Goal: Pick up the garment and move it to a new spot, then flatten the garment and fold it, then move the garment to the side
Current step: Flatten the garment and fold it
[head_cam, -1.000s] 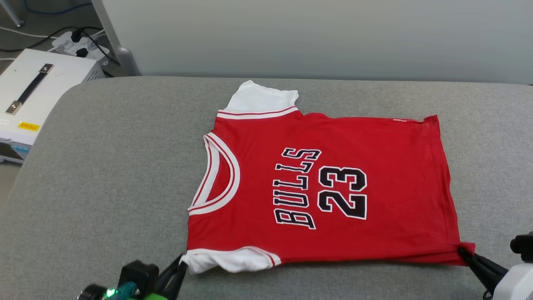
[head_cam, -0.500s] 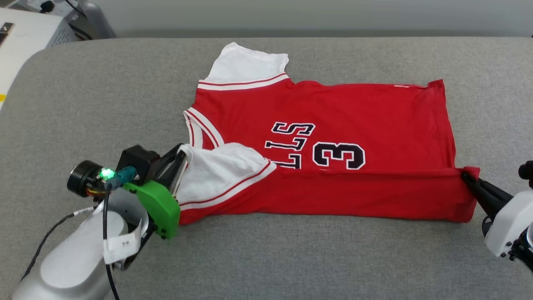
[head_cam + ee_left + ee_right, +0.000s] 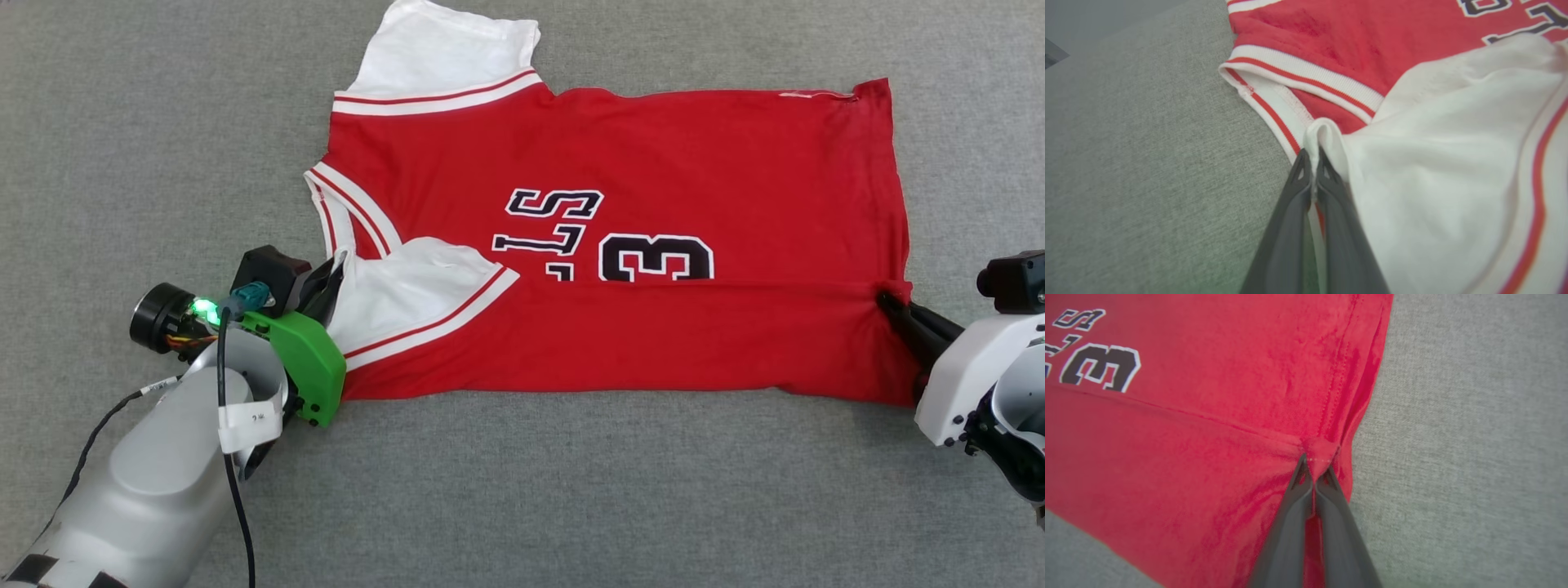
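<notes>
Head view: red basketball-jersey T-shirt [image 3: 669, 163] with white sleeves, lying on grey fabric worktop [image 3: 163, 122], near edge folded over half the print. Held taut between left gripper [image 3: 335, 273] and right gripper [image 3: 886, 300], likely to keep the fold straight.

Left wrist view: fingers [image 3: 1290, 212] pressed together, pinching the white sleeve edge.

Right wrist view: fingers [image 3: 1290, 514] clamped on the red hem corner.

your head camera looks steeply down over the garment [image 3: 653, 147]. each wrist camera sits close at one end of it; all three share its print.
</notes>
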`<state>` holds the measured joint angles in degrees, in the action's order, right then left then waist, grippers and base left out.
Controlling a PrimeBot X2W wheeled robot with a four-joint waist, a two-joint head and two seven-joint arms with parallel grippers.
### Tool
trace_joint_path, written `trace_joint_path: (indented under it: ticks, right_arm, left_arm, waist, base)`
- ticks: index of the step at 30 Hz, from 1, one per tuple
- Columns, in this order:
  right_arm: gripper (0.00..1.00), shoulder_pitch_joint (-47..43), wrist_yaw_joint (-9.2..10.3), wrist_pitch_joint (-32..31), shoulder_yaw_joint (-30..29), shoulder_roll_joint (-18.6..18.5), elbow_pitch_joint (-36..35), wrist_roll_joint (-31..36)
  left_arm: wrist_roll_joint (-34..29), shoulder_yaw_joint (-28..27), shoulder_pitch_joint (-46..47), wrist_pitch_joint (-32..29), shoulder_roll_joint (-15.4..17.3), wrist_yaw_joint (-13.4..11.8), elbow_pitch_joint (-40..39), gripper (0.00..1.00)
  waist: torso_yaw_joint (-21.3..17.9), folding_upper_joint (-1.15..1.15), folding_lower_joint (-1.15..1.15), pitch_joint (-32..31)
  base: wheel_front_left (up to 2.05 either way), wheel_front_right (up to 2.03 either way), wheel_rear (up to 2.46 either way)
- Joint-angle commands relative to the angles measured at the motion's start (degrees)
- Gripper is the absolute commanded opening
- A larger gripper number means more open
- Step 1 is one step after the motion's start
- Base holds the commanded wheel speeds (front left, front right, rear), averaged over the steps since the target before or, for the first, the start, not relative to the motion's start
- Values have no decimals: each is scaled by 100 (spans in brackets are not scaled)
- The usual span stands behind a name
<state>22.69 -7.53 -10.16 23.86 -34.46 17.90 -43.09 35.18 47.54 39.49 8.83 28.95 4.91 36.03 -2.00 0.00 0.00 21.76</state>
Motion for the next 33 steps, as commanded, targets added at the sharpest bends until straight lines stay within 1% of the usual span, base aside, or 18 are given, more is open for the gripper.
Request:
trace_joint_path:
  ticks: [1, 4, 5, 6, 7, 8, 11, 13, 15, 17, 21, 25, 27, 30, 33]
  right_arm:
    - [0, 88, 4, 65, 74, 22, 96, 11]
    - [0, 90, 4, 208, 182, 47, 233, -63]
    - [0, 83, 4, 262, 190, 44, 258, -77]
    - [18, 68, 4, 318, 185, 49, 283, -109]
    - [45, 46, 4, 351, 187, 49, 282, -142]
    - [100, 18, 4, 420, 170, 34, 254, -167]
    - [100, -83, 4, 575, 116, -28, 126, -174]
    - [100, -172, 4, 643, 55, -63, -9, -181]
    - [100, -268, 4, 645, -4, -99, -144, -170]
    - [100, -351, 4, 628, -81, -123, -279, -142]
    - [100, -464, 4, 542, -226, -132, -494, -70]
    - [100, -534, 4, 415, -353, -75, -632, 23]
    - [100, -551, 4, 357, -401, -41, -681, 60]
    - [100, -558, 4, 265, -435, 15, -736, 99]
    - [100, -561, 4, 169, -439, 70, -783, 122]
  left_arm:
    - [31, 99, 14, 6, -99, 68, 175, 0]
    - [98, 139, -19, 170, -236, 126, 473, 0]
    - [110, 141, -20, 214, -256, 136, 548, 16]
    - [127, 136, -17, 255, -265, 145, 633, 100]
    - [127, 137, -1, 295, -267, 154, 675, 100]
    - [137, 109, 33, 356, -263, 160, 694, 100]
    - [202, 0, 154, 448, -189, 180, 642, 100]
    - [223, -49, 287, 452, -66, 193, 536, 100]
    - [278, -84, 442, 292, 64, 205, 380, 100]
    - [520, -75, 540, -295, 167, 226, 234, 100]
    - [1226, -169, 802, -1390, 367, 250, -371, 100]
    - [2072, 88, 902, -3054, 585, 255, -1050, 100]
    - [2389, 221, 915, -3701, 680, 256, -1270, 100]
    - [2573, 419, 890, -4300, 786, 257, -1389, 100]
    - [2755, 569, 752, -4703, 766, 257, -1276, 100]
  waist:
    - [-20, 0, 0, 5]
    - [17, 0, 0, -106]
    - [31, 0, 0, -157]
    - [44, 0, 0, -222]
    - [64, 0, 0, -287]
    - [89, 0, 0, -361]
    - [156, 0, 0, -570]
    - [194, 0, 0, -697]
    - [234, 0, 0, -808]
    - [265, 0, 0, -883]
    - [312, 0, 0, -948]
    - [347, 0, 0, -963]
    - [355, 0, 0, -958]
    - [334, 0, 0, -947]
    - [292, 0, 0, -898]
  base:
    - [0, 0, 0]
    - [0, 0, 0]
    - [0, 0, 0]
    - [0, 0, 0]
    - [0, 0, 0]
    - [0, 0, 0]
    - [0, 0, 0]
    - [0, 0, 0]
    - [0, 0, 0]
    - [0, 0, 0]
    - [0, 0, 0]
    - [0, 0, 0]
    - [0, 0, 0]
    - [0, 0, 0]
    - [0, 0, 0]
